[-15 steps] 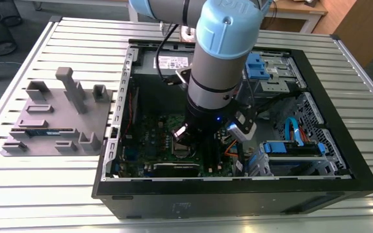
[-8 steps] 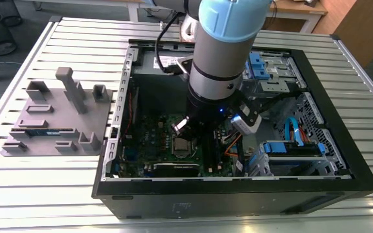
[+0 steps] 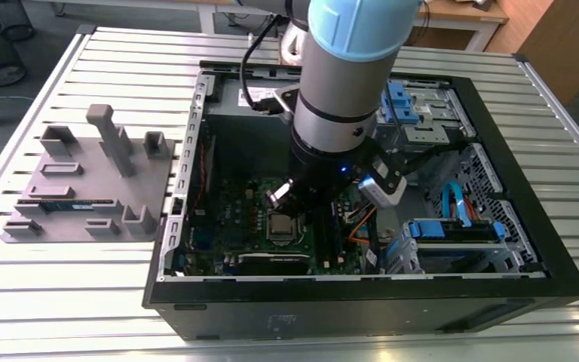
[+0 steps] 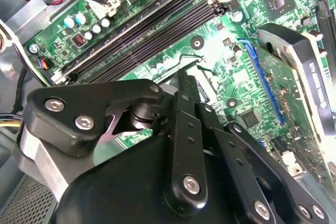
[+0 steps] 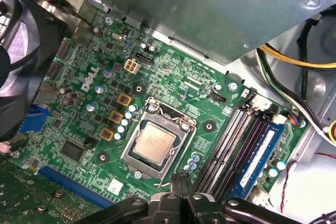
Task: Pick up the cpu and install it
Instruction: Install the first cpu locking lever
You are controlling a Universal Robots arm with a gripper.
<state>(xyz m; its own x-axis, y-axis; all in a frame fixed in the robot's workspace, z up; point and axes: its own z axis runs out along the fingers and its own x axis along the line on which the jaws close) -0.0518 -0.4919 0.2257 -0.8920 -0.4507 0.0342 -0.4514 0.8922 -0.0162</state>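
The cpu (image 5: 153,141), a small square chip with a silvery-grey top, lies flat inside the metal socket frame (image 5: 129,145) on the green motherboard (image 5: 84,129). In the exterior view the cpu (image 3: 283,224) sits just below the arm's wrist, inside the open computer case. My gripper (image 5: 177,183) hangs above the board, a short way off the socket's corner toward the memory slots, apart from the chip. Its black fingers (image 4: 185,85) meet at a narrow tip, shut with nothing between them.
Black memory slots (image 5: 231,140) run beside the socket, one holding a blue memory stick (image 5: 257,162). A graphics card (image 4: 302,72), cables (image 5: 294,61) and a fan (image 5: 16,51) crowd the case. A grey fixture (image 3: 88,188) stands on the slatted table at the exterior view's left.
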